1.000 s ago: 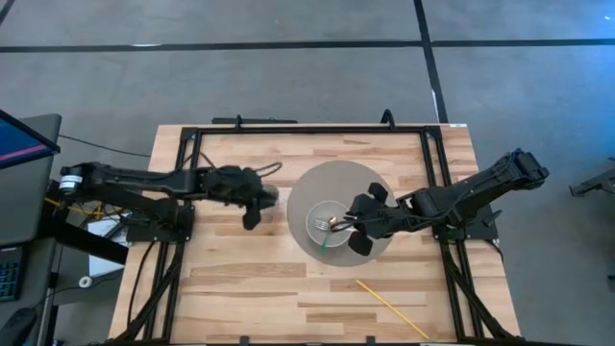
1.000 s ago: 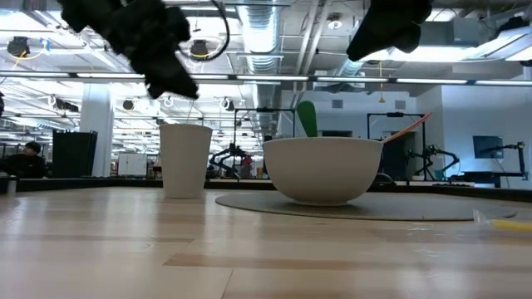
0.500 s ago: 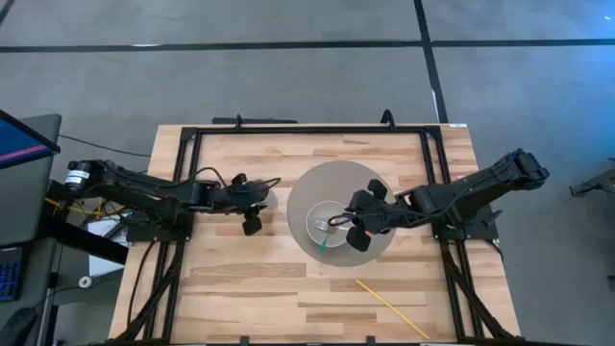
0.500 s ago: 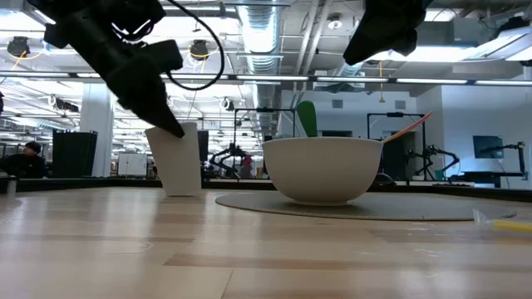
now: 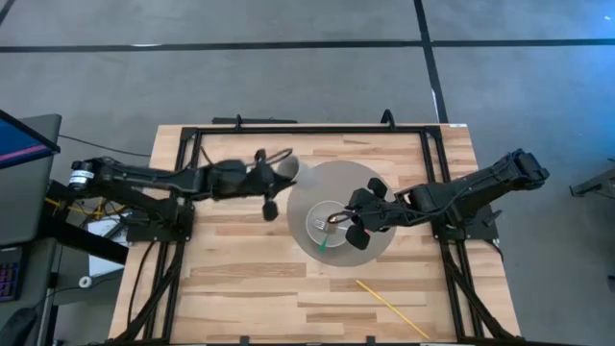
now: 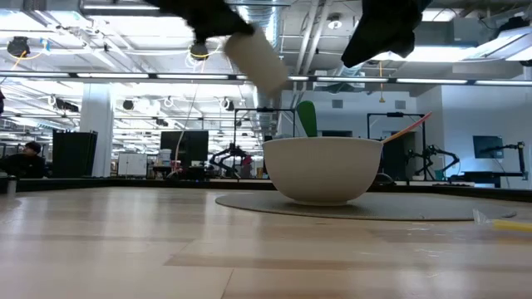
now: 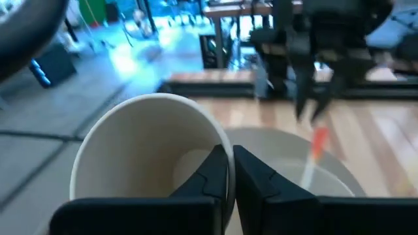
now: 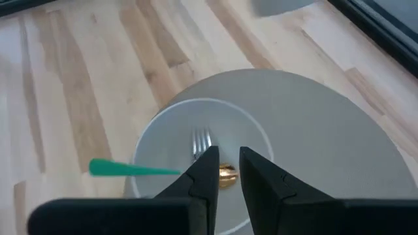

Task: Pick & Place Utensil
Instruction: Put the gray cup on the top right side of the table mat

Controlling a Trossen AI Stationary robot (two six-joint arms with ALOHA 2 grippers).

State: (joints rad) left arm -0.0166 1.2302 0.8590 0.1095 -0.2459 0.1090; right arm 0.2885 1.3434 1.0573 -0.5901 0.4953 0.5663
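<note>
My left gripper (image 5: pixel 270 188) is shut on a white paper cup (image 5: pixel 284 171), held high above the table and left of the bowl; the cup shows tilted in the low view (image 6: pixel 256 60) and open-mouthed in the left wrist view (image 7: pixel 147 153). A white bowl (image 6: pixel 322 170) stands on a round grey mat (image 5: pixel 338 183). In it lie a green utensil (image 8: pixel 130 169), a fork (image 8: pixel 201 142) and an orange-handled utensil (image 6: pixel 407 128) leaning on the rim. My right gripper (image 8: pixel 228 160) hovers over the bowl, fingers slightly apart, empty. My left gripper pinches the cup's rim (image 7: pixel 226 151), one finger (image 7: pixel 212 173) inside the cup and one (image 7: pixel 255 176) outside its wall. The cup is lifted clear of the table and tilted well off upright.
A thin yellow stick (image 5: pixel 391 308) lies on the wood near the front right. Black frame rails (image 5: pixel 307 130) run along the table's far edge and sides. Bare wood lies at the front left.
My left gripper has dropped to the cup standing on the table, taken hold of its rim and lifted it clear, going up and toward the bowl and the far edge. The cup has tipped from upright to strongly tilted.
</note>
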